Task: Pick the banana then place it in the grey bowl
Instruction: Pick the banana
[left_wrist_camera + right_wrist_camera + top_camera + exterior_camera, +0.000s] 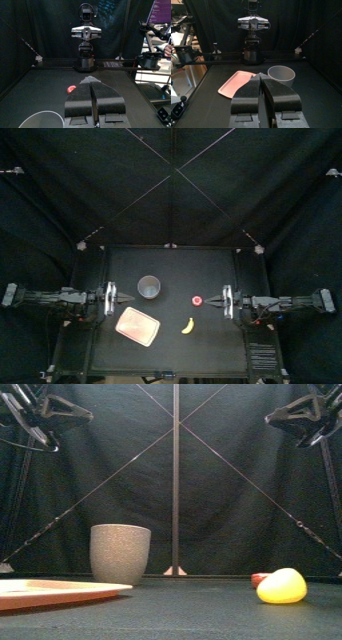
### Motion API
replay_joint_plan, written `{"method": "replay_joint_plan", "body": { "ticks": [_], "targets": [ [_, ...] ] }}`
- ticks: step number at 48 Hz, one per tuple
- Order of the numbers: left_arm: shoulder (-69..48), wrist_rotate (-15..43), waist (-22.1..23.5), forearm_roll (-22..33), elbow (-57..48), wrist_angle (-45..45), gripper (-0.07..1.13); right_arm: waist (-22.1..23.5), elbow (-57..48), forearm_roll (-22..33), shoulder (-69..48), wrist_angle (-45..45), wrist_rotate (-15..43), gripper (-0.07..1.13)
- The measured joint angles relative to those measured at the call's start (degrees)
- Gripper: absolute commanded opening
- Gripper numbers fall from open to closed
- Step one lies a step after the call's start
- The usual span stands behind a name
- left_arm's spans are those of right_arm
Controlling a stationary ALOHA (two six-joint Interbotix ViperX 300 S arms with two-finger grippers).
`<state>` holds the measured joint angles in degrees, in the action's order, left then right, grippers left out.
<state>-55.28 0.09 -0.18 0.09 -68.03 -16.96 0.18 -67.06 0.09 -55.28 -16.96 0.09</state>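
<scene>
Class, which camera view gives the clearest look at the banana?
The front view: the banana lies near and large at the right of the table. The top view shows only a small yellow curve, apart from the pink tray, on its right. Neither wrist view shows the banana.

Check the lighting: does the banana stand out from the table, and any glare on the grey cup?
Top view: the banana shows bright yellow on the dark table, no glare. Front view: banana evenly lit, the cup matte, no hot spot. Right wrist view: only the cup's rim catches light; the banana is not in view.
</scene>
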Motion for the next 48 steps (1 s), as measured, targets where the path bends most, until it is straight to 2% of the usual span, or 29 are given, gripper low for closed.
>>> {"method": "replay_joint_plan", "body": {
  "ticks": [11, 20, 25, 28, 36, 38, 41, 48],
  "targets": [
    [0.35, -0.26, -0.09, 2.64, 0.00, -1.76, -0.02, -0.18, 0.35, -0.88, 7.21, 1.05, 2.20, 0.00],
    [0.44, -0.18, -0.18, 2.72, 0.00, -4.04, -0.02, -1.41, 4.13, -0.97, 18.11, 11.60, 2.29, 0.06],
    [0.62, -0.09, -1.05, 2.72, -0.09, -4.66, -0.02, -2.81, 6.94, -0.18, 21.97, 19.42, 2.29, 0.24],
    [0.62, -0.09, -1.23, 2.72, 0.00, -4.75, -0.02, -3.87, 8.26, 0.35, 23.91, 22.15, 2.29, 0.45],
    [0.70, -0.18, -1.58, 2.81, -0.35, -4.75, -0.02, -5.36, 9.58, 0.79, 27.33, 20.57, 2.29, 0.96],
    [0.70, -0.18, -1.76, 2.90, -0.44, -4.83, -0.02, -5.36, 9.58, 0.88, 27.86, 19.51, 2.29, 1.04],
    [0.70, -0.26, -2.55, 3.43, -0.88, -4.83, -0.02, -5.36, 9.58, 0.88, 29.36, 16.96, 2.29, 1.08],
    [0.79, -0.09, -3.34, 4.57, -0.97, -4.83, -0.02, -5.45, 9.93, 0.18, 34.10, 15.03, 2.37, 1.06]
  ]
}}
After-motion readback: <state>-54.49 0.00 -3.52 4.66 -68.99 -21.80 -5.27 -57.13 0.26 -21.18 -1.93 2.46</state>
